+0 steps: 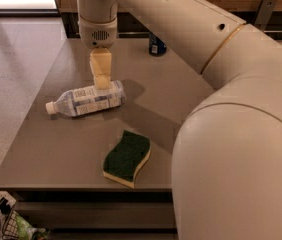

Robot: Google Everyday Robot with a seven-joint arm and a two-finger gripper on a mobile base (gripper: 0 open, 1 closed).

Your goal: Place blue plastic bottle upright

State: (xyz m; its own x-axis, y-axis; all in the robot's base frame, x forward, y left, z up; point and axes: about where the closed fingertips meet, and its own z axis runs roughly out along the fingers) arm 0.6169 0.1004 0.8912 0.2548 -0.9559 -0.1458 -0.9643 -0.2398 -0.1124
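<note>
Gripper point(101, 83) hung straight down over the left half of the bench point(56, 149), roughly midway between the far and front edges. Its tip was at the base end of the blue plastic bottle point(86, 99), touching it or just above, can't tell which. How far it was open couldn't be told from this angle, nor whether it had hold of anything.

Bottle lay on its side, not upright. White cap point(50, 107) pointed toward the left edge, base toward the bench middle, label facing up. The body ran nearly parallel to the front edge, with the cap end slightly nearer the front.

Green sponge point(127, 158) with a yellow underside lay flat near the front edge, well apart from the bottle. Dark-blue can point(156, 45) stood at the far edge, partly hidden behind the arm point(206, 84). The arm's cream casing filled the right side of the view and covered the bench's right edge.
</note>
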